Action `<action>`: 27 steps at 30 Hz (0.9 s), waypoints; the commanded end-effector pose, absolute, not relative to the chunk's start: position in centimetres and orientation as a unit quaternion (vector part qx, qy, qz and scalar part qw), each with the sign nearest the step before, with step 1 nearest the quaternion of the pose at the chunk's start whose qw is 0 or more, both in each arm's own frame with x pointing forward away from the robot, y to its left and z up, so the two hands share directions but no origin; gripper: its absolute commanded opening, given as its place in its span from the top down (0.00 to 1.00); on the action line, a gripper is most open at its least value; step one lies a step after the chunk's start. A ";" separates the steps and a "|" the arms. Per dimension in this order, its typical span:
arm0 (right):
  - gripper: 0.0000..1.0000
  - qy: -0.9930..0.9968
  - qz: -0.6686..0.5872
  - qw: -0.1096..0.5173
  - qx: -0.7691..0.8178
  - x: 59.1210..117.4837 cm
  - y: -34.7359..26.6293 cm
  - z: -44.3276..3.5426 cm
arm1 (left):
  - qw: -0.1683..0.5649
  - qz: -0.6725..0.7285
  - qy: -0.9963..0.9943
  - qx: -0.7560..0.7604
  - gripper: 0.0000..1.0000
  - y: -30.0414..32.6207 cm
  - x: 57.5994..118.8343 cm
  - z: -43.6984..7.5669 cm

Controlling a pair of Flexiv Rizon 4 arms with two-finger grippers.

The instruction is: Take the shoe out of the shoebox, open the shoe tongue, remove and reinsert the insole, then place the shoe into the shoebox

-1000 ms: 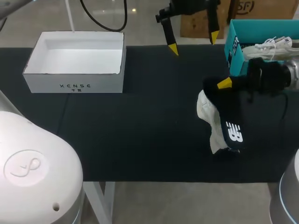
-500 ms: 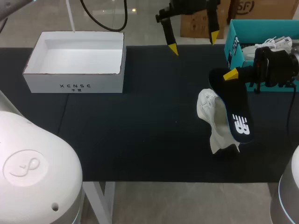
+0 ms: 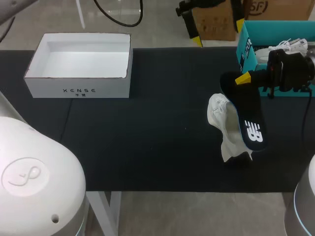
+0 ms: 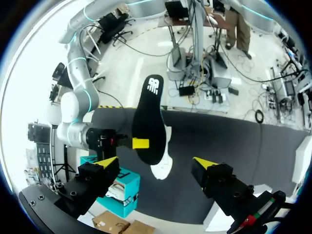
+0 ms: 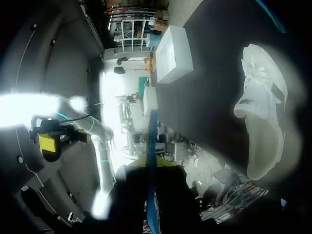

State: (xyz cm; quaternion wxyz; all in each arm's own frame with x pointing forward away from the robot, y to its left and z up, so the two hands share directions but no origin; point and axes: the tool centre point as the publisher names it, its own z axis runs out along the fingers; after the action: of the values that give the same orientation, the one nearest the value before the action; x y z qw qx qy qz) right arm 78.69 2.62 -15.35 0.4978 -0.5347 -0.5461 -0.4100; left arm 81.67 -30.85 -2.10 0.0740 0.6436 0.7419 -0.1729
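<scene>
A white shoe [image 3: 224, 129] stands upright on the black table [image 3: 157, 123], right of the middle. A black insole [image 3: 247, 120] hangs over it, toe end pinched in my right gripper [image 3: 243, 78], which is shut on it. The right wrist view shows the insole [image 5: 151, 161] edge-on between the fingers and the shoe [image 5: 261, 112] beyond. My left gripper [image 3: 217, 32] stands open at the table's far edge, above and apart from the shoe. From its wrist view [image 4: 156, 162] the insole [image 4: 148, 117] and shoe [image 4: 163, 165] lie ahead. The teal shoebox [image 3: 246, 54] stands at the far right.
An open white box [image 3: 81, 88] stands at the far left of the table. The teal shoebox holds another white shoe [image 3: 288, 48]. A cardboard box [image 3: 214, 24] sits beyond the far edge, behind my left gripper.
My right gripper has drawn back to the right with the insole, which now lies flatter with its logo up. My left gripper has shifted right and farther back.
</scene>
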 end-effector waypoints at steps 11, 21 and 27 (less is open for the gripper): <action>1.00 -0.546 -0.409 0.496 -0.536 78.6 2.6 -15.3 | 0.161 -0.169 0.733 0.639 0.00 -30.2 79.5 -3.4; 1.00 -0.546 -0.409 0.496 -0.536 78.6 2.6 -15.3 | 0.161 -0.169 0.733 0.639 0.00 -30.2 79.5 -3.4; 1.00 -0.546 -0.409 0.496 -0.536 78.6 2.6 -15.3 | 0.199 -0.191 0.727 0.629 0.00 -30.0 79.5 -3.3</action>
State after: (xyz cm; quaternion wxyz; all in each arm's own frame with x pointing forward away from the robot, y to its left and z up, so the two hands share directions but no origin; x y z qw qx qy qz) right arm 78.63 2.62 -15.33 0.4974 -0.5350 -0.5457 -0.4106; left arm 79.59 -30.31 -3.31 0.1607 0.6384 0.7333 -0.1700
